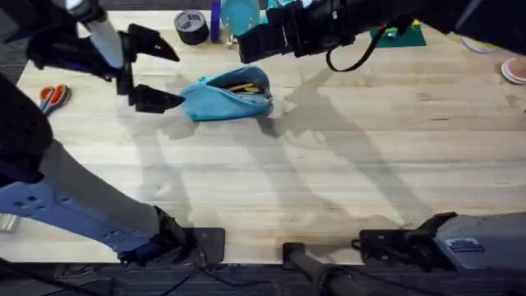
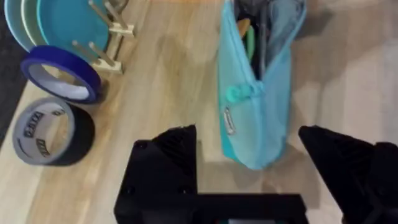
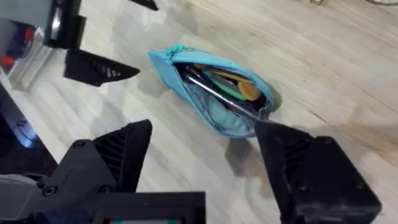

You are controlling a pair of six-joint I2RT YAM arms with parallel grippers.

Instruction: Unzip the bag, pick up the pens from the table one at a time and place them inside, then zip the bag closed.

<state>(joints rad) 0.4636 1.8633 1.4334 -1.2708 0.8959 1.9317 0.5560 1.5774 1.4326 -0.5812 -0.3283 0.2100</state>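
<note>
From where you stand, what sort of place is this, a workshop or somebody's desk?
Probably a robot test bench, dressed like a craft desk: two arms with open black grippers, left and right, work over a wood table holding a blue pencil bag, tape rolls and scissors.

The bag (image 1: 228, 93) lies on the table (image 1: 345, 164) at upper centre; left gripper (image 1: 156, 74) just left of it; right gripper (image 1: 263, 37) above; scissors (image 1: 53, 98) far left; tape roll (image 1: 191, 26) at top.
</note>
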